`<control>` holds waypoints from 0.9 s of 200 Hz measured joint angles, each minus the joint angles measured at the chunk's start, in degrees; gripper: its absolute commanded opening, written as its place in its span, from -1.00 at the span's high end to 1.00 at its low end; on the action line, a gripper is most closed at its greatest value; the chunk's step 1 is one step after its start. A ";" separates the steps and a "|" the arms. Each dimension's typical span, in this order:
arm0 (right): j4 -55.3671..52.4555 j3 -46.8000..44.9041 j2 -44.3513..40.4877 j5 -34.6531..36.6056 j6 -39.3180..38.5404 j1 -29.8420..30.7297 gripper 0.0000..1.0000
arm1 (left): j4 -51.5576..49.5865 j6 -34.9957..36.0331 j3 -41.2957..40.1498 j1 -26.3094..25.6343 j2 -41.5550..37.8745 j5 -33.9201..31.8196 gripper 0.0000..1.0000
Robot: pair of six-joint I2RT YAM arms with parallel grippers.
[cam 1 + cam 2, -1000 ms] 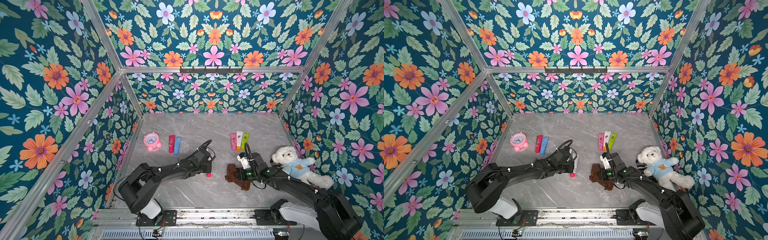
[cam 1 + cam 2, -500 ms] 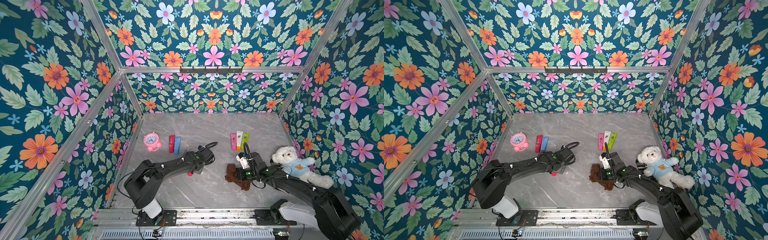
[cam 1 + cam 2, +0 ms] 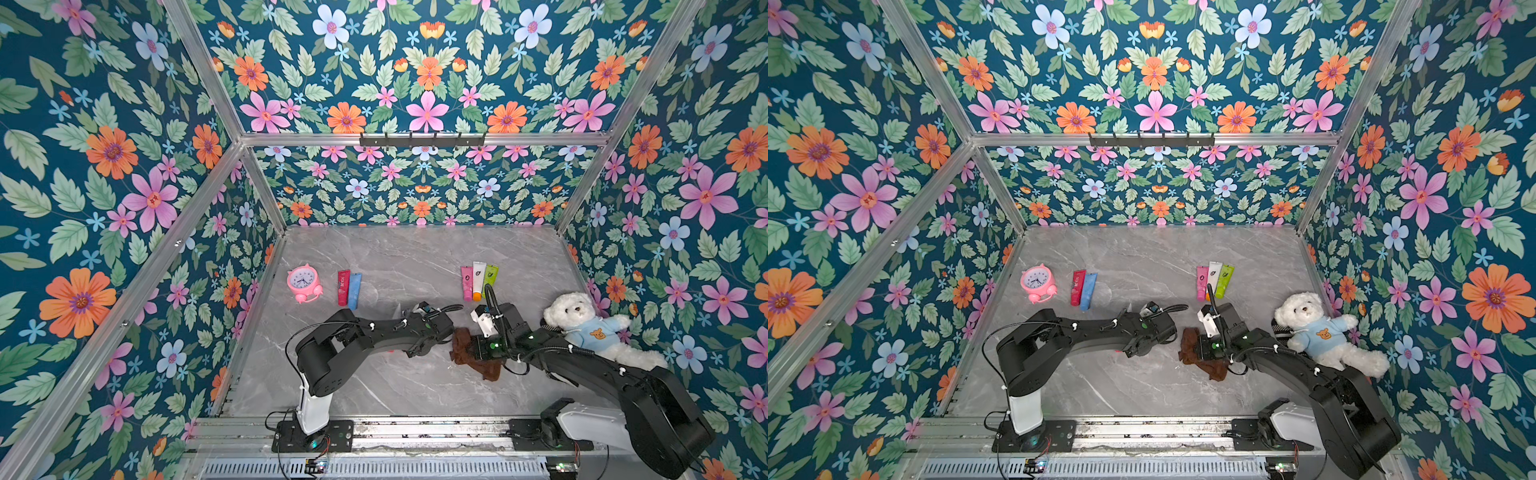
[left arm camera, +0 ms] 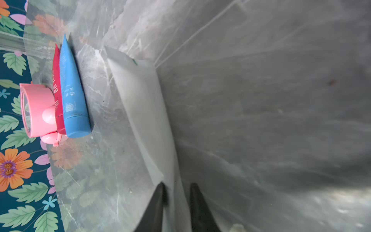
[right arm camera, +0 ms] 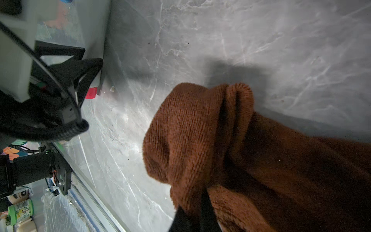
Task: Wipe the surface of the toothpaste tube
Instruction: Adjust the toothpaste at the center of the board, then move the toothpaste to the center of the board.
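The toothpaste tube (image 4: 140, 110) is white with a red cap (image 5: 91, 93) and lies on the grey marble table. In both top views my left forearm hides it, except for its flat end (image 3: 397, 311) and a red speck of cap. My left gripper (image 4: 176, 186) stands over the cap end. Its jaws are slightly parted, one on each side of the tube, so it is open. My right gripper (image 5: 202, 200) is shut on a brown cloth (image 3: 465, 353). The cloth hangs bunched on the table just to the right of the left wrist (image 3: 428, 328).
A pink alarm clock (image 3: 303, 282) stands at the back left, with a red tube (image 3: 343, 286) and a blue tube (image 3: 354, 289) beside it. Pink, white and green tubes (image 3: 478, 278) lie behind the right arm. A white teddy bear (image 3: 582, 320) lies against the right wall.
The left arm carried the tube leftward and set it down, and its jaws have parted from shut. The right gripper and the cloth have barely moved.
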 measured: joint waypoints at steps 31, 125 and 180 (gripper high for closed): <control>-0.33 0.55 0.81 -0.02 0.00 0.00 1.00 | 2.32 -1.03 -0.68 -1.79 -0.85 2.73 0.19; -0.37 0.85 1.38 -0.17 -0.02 0.00 1.00 | 16.17 -5.29 -19.34 -0.98 -29.90 7.58 -0.53; -0.39 0.85 1.40 -0.17 -0.02 0.00 1.00 | 30.53 -9.01 -38.29 4.24 -43.28 16.83 -0.54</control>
